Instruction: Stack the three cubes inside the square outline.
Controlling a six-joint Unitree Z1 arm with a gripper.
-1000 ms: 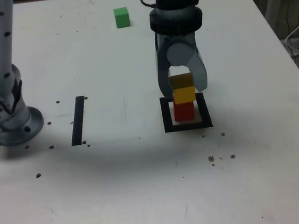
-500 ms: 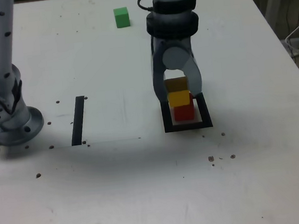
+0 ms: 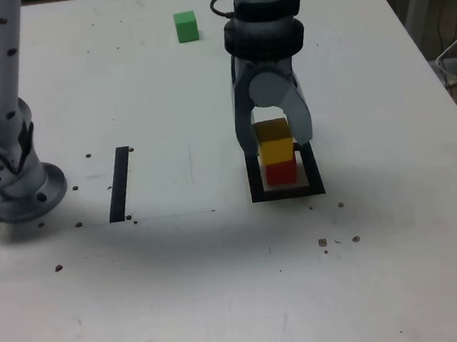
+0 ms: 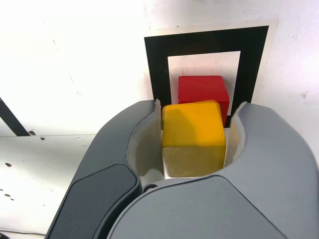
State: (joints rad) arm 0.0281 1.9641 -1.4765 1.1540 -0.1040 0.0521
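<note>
Hidden or cut off: the arm (image 3: pixel 264 4) runs out of the exterior view at the top, so only its lower links show. The far edge of the outline (image 3: pixel 285 173) sits behind the end effector (image 3: pixel 275 141) there. In the wrist view the lower faces of the yellow cube (image 4: pixel 193 134) are buried in the grey jaw housing, and the red cube (image 4: pixel 203 92) shows only its top and part of one side. Contact between the jaw pads and the yellow cube is hard to read: in the wrist view a thin gap seems to show on each side, so the jaws look slightly parted around it, not clamped.

Pose: the arm descends from above, end effector pointing down at the worktop (image 3: pixel 224 286), jaws straddling the stack.

Yellow cube (image 3: pixel 276 149) sits between the jaws, resting on the red cube (image 3: pixel 280 170), a little skewed to it. Red cube stands directly below the end effector, inside the outline's white centre.

Green cube (image 3: pixel 186 27) lies well apart, far behind the end effector toward the exterior view's left.

A black strip (image 3: pixel 120 183) lies to the exterior view's left of the end effector; the arm's grey base (image 3: pixel 7 161) stands further left.
</note>
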